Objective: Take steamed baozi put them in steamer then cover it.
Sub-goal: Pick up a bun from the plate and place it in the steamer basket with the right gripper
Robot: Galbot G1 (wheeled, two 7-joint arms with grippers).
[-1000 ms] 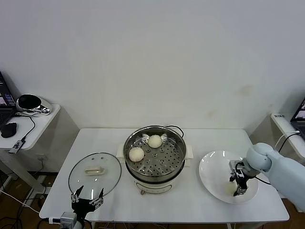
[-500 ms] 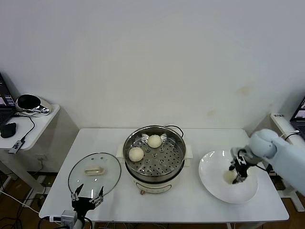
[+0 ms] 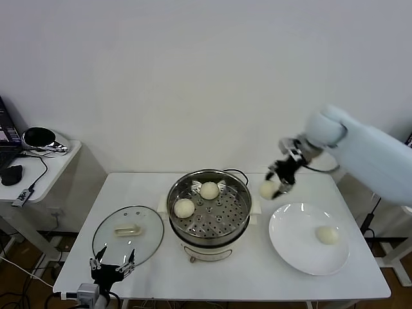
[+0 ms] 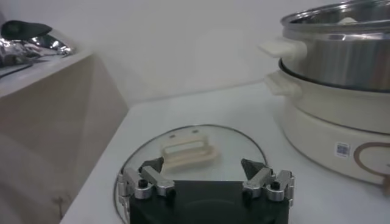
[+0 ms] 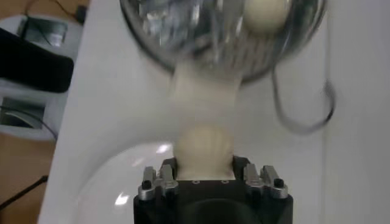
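Observation:
My right gripper (image 3: 275, 185) is shut on a cream-white baozi (image 3: 267, 189) and holds it in the air just right of the steamer (image 3: 209, 240); the held bun (image 5: 203, 148) fills the space between the jaws in the right wrist view. Two baozi (image 3: 184, 208) (image 3: 208, 190) lie on the steamer's perforated tray. One more baozi (image 3: 327, 235) lies on the white plate (image 3: 293, 244). The glass cover (image 3: 145, 238) with its cream handle (image 3: 127, 229) lies flat on the table left of the steamer. My left gripper (image 3: 111, 268) is open, low at the front edge before the cover (image 4: 237, 152).
A side table (image 3: 51, 161) with a headset and cables stands at the far left. A black cord (image 5: 304, 112) runs behind the steamer. The wall is close behind the table.
My right gripper has lifted a baozi off the plate and carried it up and left toward the steamer. One bun stays on the plate. The left arm has barely moved.

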